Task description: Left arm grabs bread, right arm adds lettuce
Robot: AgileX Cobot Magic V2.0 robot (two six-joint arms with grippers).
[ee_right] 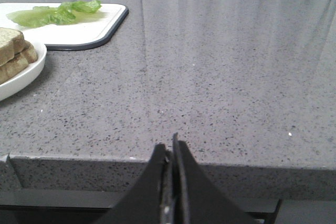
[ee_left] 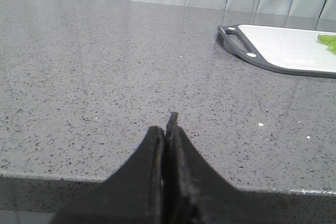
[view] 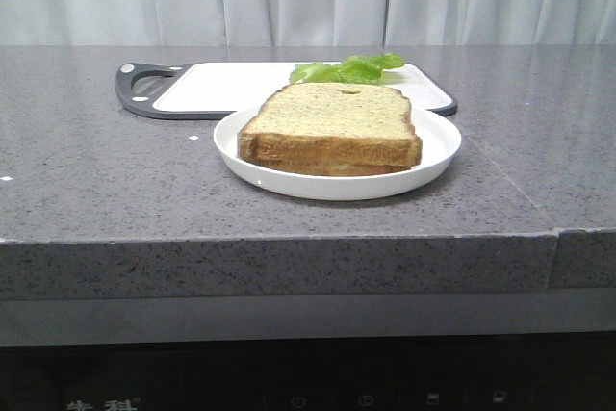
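Observation:
Two tan speckled bread slices lie stacked on a white plate (view: 433,156); the thick top bread (view: 332,122) rests on a thinner slice (view: 337,168). The green lettuce (view: 348,68) lies on the white cutting board (view: 231,89) behind the plate. Neither arm shows in the front view. My left gripper (ee_left: 166,129) is shut and empty at the counter's front edge, far left of the board (ee_left: 283,51). My right gripper (ee_right: 170,148) is shut and empty at the front edge, right of the plate (ee_right: 18,80), bread (ee_right: 10,43) and lettuce (ee_right: 55,13).
The grey speckled counter (view: 106,161) has a straight front edge with a dark drop below. The cutting board has a dark grey rim and handle (view: 140,89) at its left. Grey curtains hang behind the counter.

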